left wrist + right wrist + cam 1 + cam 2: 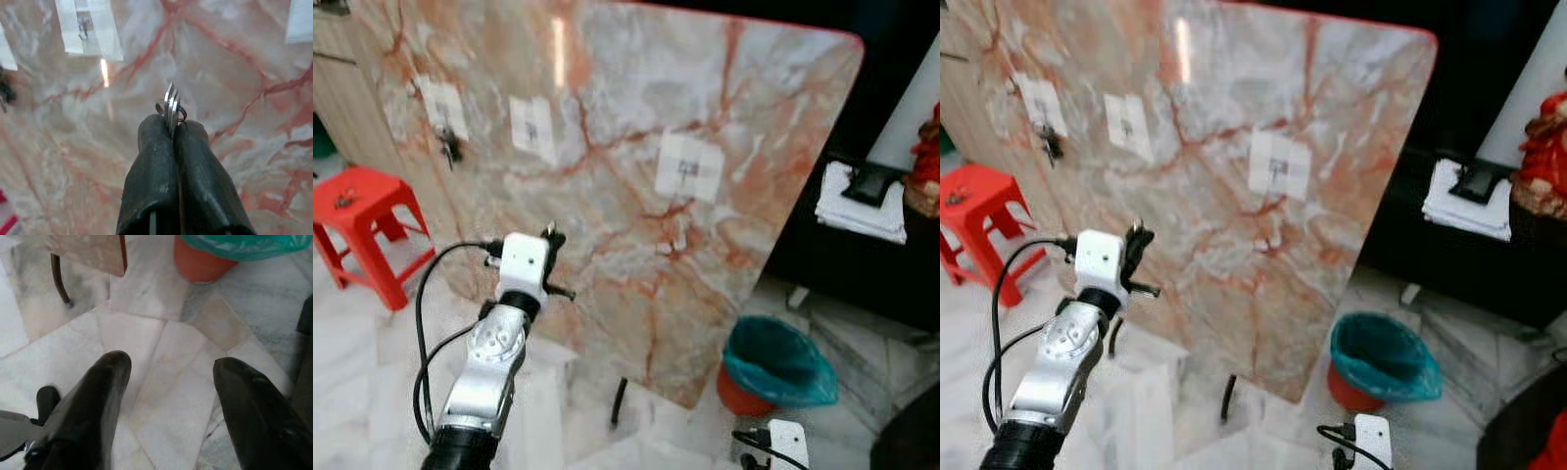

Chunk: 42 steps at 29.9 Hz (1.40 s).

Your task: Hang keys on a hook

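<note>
1. Left gripper [172, 128] is raised in the lower left of the left eye view, in front of a marble slab [636, 196] that leans upright. Its two black fingers are pressed together, clamped on the keys [171, 105]. The ring and blades poke out past the fingertips, which likely leaves the ring free to slip over a hook.
2. The slab carries three white pads. The middle pad [532, 128] sits upper left of centre and the right pad [689, 166] near the middle of the frame; each bears a small metal hook [84, 28]. The left pad [443, 108] already has something dark hanging from it [449, 147]; too blurred to identify.
3. Judgement: the keys are held short of the slab, not yet on any hook. The middle pad looks like the nearest free target.
4. Right gripper [168, 382] hangs low at the bottom right of the head views, fingers well apart, nothing between them, pointing at the marble floor [161, 396]. Idle.
5. Containers: an orange bin [773, 367] with a teal liner stands on the floor at lower right, just beside the slab's lower corner. Contents cannot be made out.
6. A red stool [362, 211] stands at the left edge, with a small dark item on it, unclear.
</note>
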### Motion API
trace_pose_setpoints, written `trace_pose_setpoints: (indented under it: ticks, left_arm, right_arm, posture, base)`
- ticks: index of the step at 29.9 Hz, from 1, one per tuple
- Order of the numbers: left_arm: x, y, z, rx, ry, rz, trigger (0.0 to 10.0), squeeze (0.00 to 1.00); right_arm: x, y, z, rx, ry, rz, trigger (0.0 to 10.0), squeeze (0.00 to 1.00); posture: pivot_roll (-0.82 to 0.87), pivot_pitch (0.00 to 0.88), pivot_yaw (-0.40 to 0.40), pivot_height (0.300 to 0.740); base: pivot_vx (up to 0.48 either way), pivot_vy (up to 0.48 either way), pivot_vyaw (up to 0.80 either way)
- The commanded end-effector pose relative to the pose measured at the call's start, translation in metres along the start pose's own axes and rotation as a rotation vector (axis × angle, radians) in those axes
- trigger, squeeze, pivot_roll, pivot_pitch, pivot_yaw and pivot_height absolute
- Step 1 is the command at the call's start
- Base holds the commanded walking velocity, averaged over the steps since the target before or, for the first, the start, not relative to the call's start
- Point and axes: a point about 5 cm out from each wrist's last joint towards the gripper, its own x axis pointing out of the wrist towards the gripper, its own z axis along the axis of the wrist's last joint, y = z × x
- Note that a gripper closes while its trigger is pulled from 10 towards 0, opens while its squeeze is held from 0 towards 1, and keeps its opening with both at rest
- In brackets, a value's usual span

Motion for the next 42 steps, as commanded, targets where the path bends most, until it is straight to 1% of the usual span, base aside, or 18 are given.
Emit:
trace_pose_setpoints:
  ticks: [1,7,12,13,18,27,30,34,42]
  left_arm:
    - [0.004,-0.004,0.006,-0.003,-0.027,-0.017,10.0,0.0]
    - [0.005,-0.005,0.008,0.004,-0.033,-0.021,10.0,0.0]
    - [0.008,-0.004,0.01,0.051,-0.034,-0.007,10.0,0.0]
    - [0.01,-0.002,0.012,0.058,-0.039,0.018,10.0,0.0]
    - [0.011,0.0,0.014,0.094,-0.054,0.054,10.0,0.0]
    - [0.012,0.0,0.017,0.082,-0.081,0.074,10.0,0.0]
    - [0.012,0.001,0.019,0.099,-0.086,0.087,10.0,0.0]
    - [0.013,0.003,0.023,0.059,-0.113,0.101,10.0,0.0]
    - [0.014,0.008,0.024,0.046,-0.117,0.137,10.0,0.0]
  right_arm:
    - [-0.001,-0.007,0.0,0.004,-0.001,-0.022,10.0,0.0]
    - [-0.001,-0.008,0.001,0.002,-0.002,-0.02,10.0,0.0]
    - [-0.001,-0.008,0.001,0.007,-0.003,-0.019,10.0,0.0]
    - [-0.001,-0.007,0.001,0.008,-0.003,-0.017,10.0,0.0]
    - [-0.001,-0.007,0.0,0.007,-0.004,-0.014,10.0,0.0]
    - [-0.001,-0.006,0.001,0.002,-0.006,-0.004,10.0,0.0]
    - [0.0,-0.005,0.002,0.001,-0.011,0.001,10.0,0.0]
    - [0.0,-0.004,0.004,-0.002,-0.016,0.006,10.0,0.0]
    - [0.0,-0.002,0.003,-0.011,-0.013,0.017,10.0,0.0]
  posture:
    - [0.05,0.0,-0.098,0.74]
    - [0.04,0.0,-0.097,0.74]
    - [0.04,0.0,-0.097,0.74]
    - [0.04,0.0,-0.097,0.74]
    - [0.04,0.0,-0.099,0.74]
    - [0.04,0.0,-0.102,0.74]
    - [0.04,0.0,-0.102,0.74]
    - [0.03,0.0,-0.1,0.74]
    - [0.04,0.0,-0.094,0.74]
  base:
    - [0.0,-0.382,0.0]
    - [0.0,-0.387,0.0]
    - [0.0,-0.334,0.0]
    - [0.0,0.0,0.0]
    - [0.0,0.0,0.0]
    - [0.0,0.0,0.0]
    - [0.0,0.0,0.0]
    - [0.0,0.0,0.0]
    - [0.0,0.0,0.0]
